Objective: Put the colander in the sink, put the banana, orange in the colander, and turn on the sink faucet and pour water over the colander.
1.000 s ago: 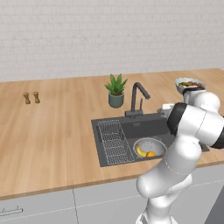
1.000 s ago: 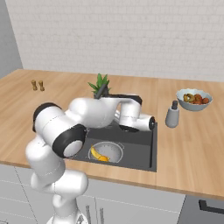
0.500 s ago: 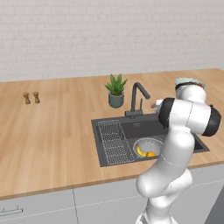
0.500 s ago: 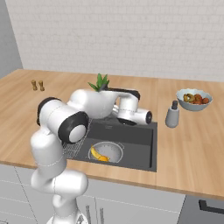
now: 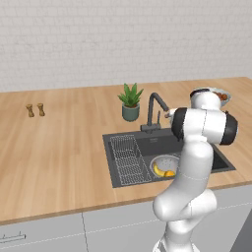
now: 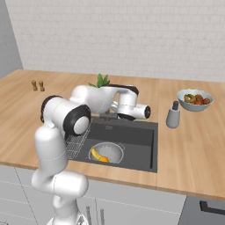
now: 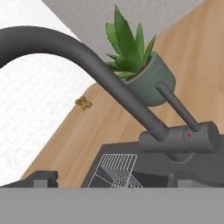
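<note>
The silver-grey colander [image 5: 165,166] [image 6: 107,152] stands in the dark sink [image 5: 147,142] [image 6: 136,132]. Inside it lie the yellow banana [image 5: 158,171] [image 6: 96,154] and the orange [image 5: 170,173] [image 6: 105,159]. The dark sink faucet [image 5: 154,110] [image 7: 109,78] rises at the basin's back edge. In the hand view its lever [image 7: 177,105] slants up from the body. No water runs from the spout. My gripper [image 7: 113,178] hovers close to the right of the faucet and faces it. It is open, its fingertips [image 7: 41,177] wide apart with nothing between them.
A potted plant [image 5: 130,103] [image 7: 140,65] stands just behind the faucet. A wire rack [image 5: 125,155] fills the sink's left part. On the counter to the right are a grey bottle [image 6: 172,115] and a white bowl of fruit [image 6: 194,99]. Two small shakers [image 5: 35,110] stand far left.
My arm has swung back and left from over the sink, bringing the hand up beside the faucet. The gripper stays open; colander and fruit have not moved.
</note>
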